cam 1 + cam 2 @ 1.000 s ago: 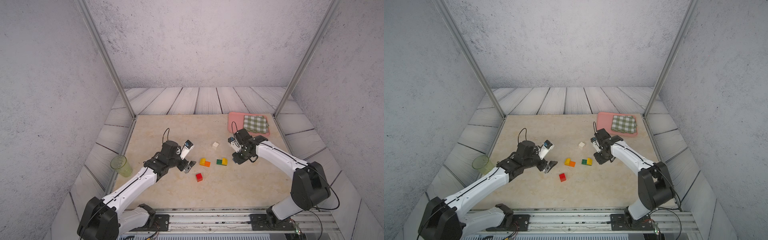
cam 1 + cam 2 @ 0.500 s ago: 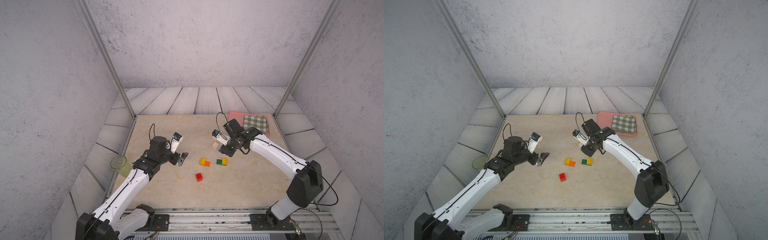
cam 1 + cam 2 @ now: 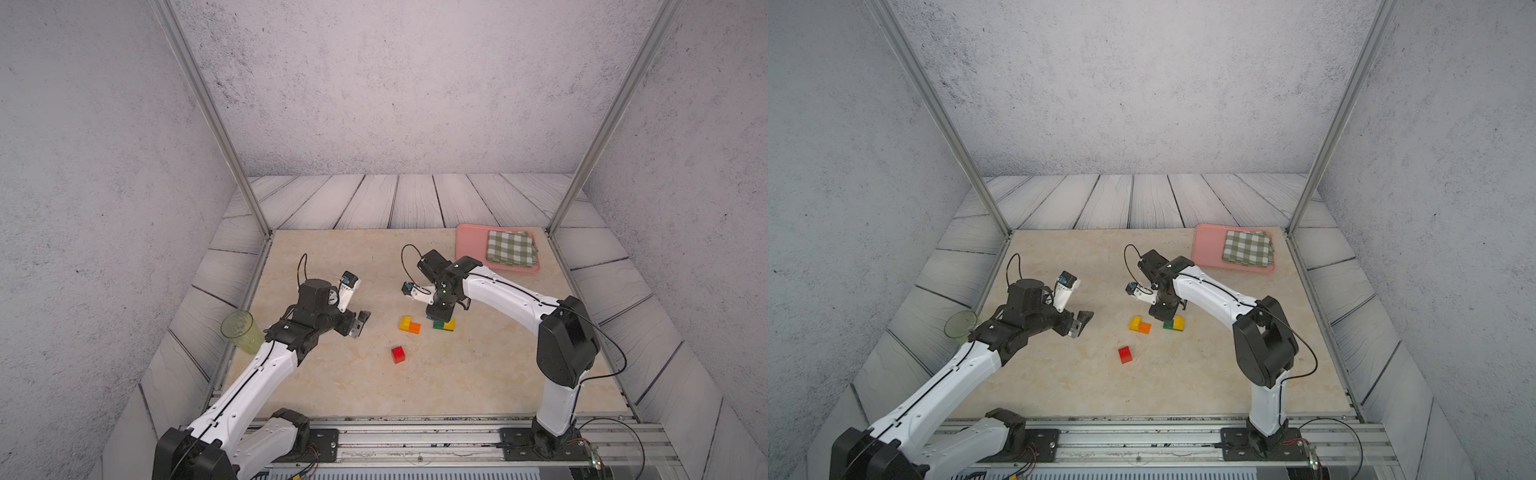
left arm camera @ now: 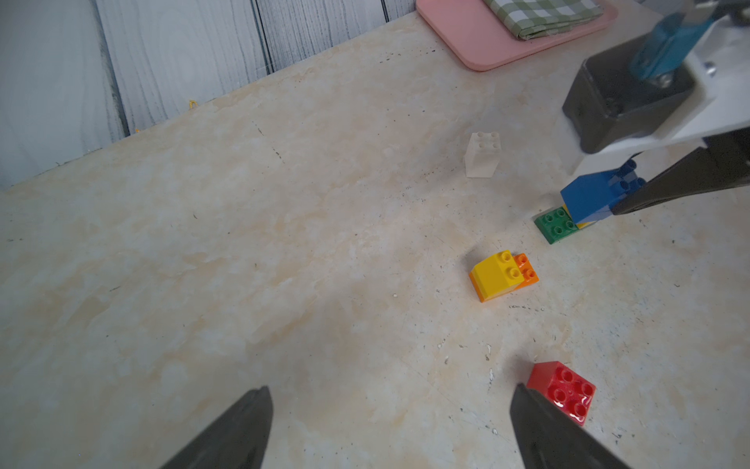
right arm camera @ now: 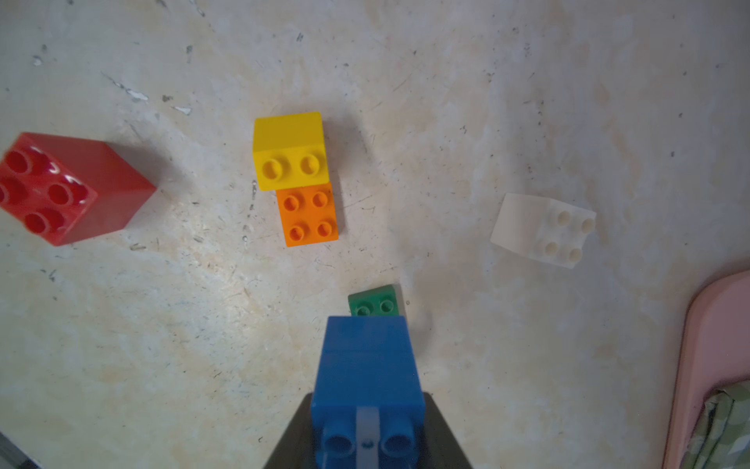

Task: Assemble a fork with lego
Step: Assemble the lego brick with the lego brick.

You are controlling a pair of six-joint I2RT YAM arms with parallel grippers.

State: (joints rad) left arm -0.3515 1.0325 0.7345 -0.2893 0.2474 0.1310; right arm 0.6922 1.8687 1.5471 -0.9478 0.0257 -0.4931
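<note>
With a yellow brick [image 5: 288,150] seated on the orange brick [image 5: 310,219], the right gripper [image 5: 367,442] pinches the blue brick [image 5: 367,365] over the green brick [image 5: 375,302], the left gripper [image 4: 389,396] gapes empty, and the red brick [image 5: 69,186] and white brick [image 5: 544,227] lie loose.

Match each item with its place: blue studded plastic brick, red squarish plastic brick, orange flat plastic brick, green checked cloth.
Items
1. blue studded plastic brick
2. red squarish plastic brick
3. orange flat plastic brick
4. green checked cloth

Places
A. folded on the pink tray
B. under a yellow sloped brick at one end
C. clamped in the jaws of the right gripper
D. alone on the beige tabletop

Pairs: 1-C, 2-D, 3-B, 4-A
</note>
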